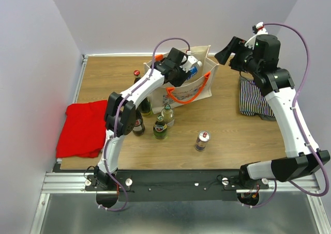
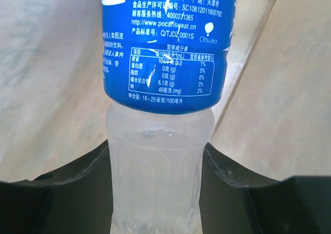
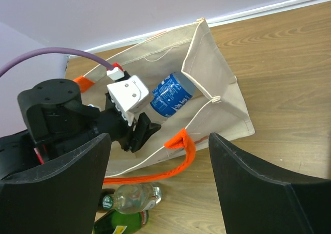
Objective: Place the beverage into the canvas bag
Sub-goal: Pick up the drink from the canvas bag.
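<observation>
The beverage is a clear plastic bottle with a blue label, tilted in the open mouth of the cream canvas bag, which has orange handles. My left gripper is shut on the bottle's clear lower part, with bag fabric on both sides of it. The right wrist view shows the bottle inside the bag, still held by the left gripper. My right gripper is open and empty, raised above the bag's right end, and its dark fingers frame that view.
Several glass bottles stand in front of the bag's left end, and one with a red cap stands behind them. A can stands mid-table. A red cloth lies at the left and a striped cloth at the right.
</observation>
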Robot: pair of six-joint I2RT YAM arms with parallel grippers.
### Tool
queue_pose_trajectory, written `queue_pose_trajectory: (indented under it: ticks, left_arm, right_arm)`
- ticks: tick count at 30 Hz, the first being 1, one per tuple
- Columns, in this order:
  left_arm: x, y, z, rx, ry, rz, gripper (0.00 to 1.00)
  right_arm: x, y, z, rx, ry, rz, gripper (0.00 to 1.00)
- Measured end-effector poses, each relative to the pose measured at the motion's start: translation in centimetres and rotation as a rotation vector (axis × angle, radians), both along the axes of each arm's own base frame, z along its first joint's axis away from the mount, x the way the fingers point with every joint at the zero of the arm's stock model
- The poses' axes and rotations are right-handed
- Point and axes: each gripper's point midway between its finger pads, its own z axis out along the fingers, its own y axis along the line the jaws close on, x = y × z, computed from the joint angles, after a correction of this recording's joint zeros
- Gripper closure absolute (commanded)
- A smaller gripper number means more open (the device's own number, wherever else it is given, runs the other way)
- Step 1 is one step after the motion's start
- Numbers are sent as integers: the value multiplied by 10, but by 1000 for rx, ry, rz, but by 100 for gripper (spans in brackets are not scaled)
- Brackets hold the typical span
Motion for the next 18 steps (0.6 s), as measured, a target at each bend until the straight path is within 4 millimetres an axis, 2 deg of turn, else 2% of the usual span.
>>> queue_pose_trajectory:
  ticks: [7, 13, 18]
  left_arm:
    - [-5, 2, 16, -14, -8, 6, 100]
    - [-6, 3, 42, -46, -44, 11, 100]
    - [-4, 1, 65, -78, -83, 12, 100]
  right_arm:
    - [2, 1, -5, 7, 2, -4, 16]
    - [3, 1, -15, 14, 19, -8, 16]
    - [4, 1, -17, 20, 19, -11, 16]
